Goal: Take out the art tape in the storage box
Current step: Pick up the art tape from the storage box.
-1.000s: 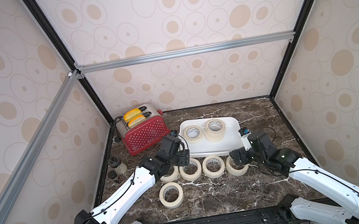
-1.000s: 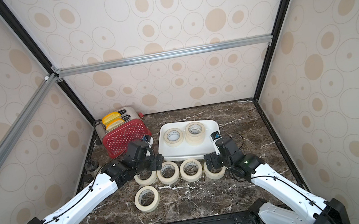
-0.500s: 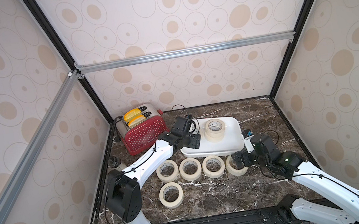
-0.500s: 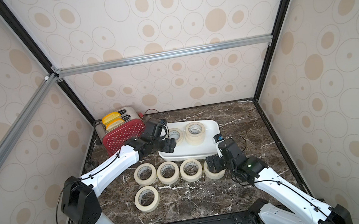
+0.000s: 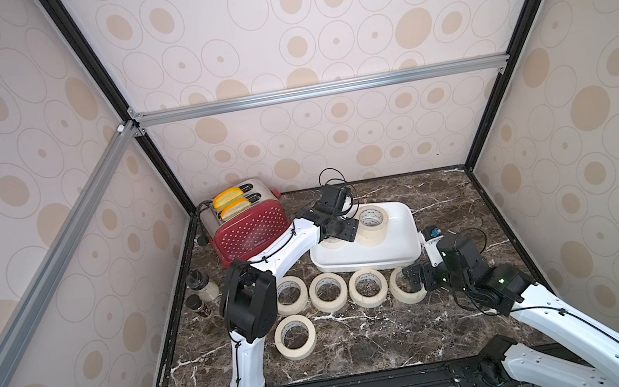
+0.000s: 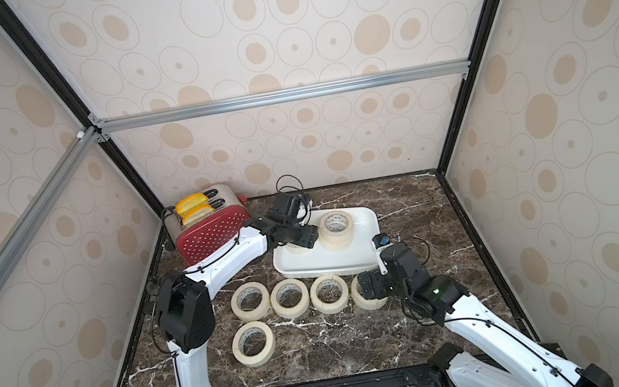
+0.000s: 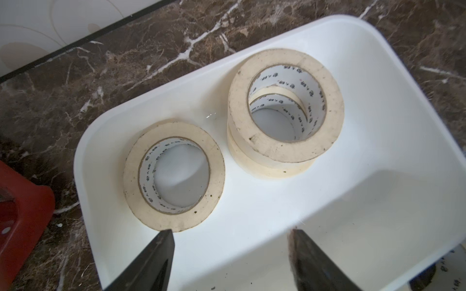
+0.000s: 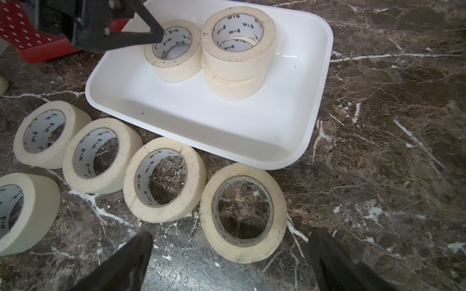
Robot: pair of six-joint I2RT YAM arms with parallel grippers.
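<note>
Left tool (image 7: 230, 231) moved over storage box (image 7: 378, 131), spread, empty | right tool (image 8: 230, 234) spread | left wrist: art tape (image 7: 174, 129) whole; top views: half-covered

Bright, flat white light all round, and no hard shadow in both top views: the marble tabletop (image 5: 365, 345) darkens only in a thin soft line under the storage box (image 5: 406, 255) at its six o'clock edge. That glossy white is nearly blown out, with one tiny glint on its floor beside the art tape (image 7: 174, 128), whose core print reads crisp. A grey shade lies across the box floor under my left gripper (image 7: 230, 234). Its fingers loom black and out of focus, and so do those of my right gripper (image 8: 232, 233), with a pale sheen on the marble there. Frame posts (image 5: 85, 57) at eleven and one o'clock splay outward.
</note>
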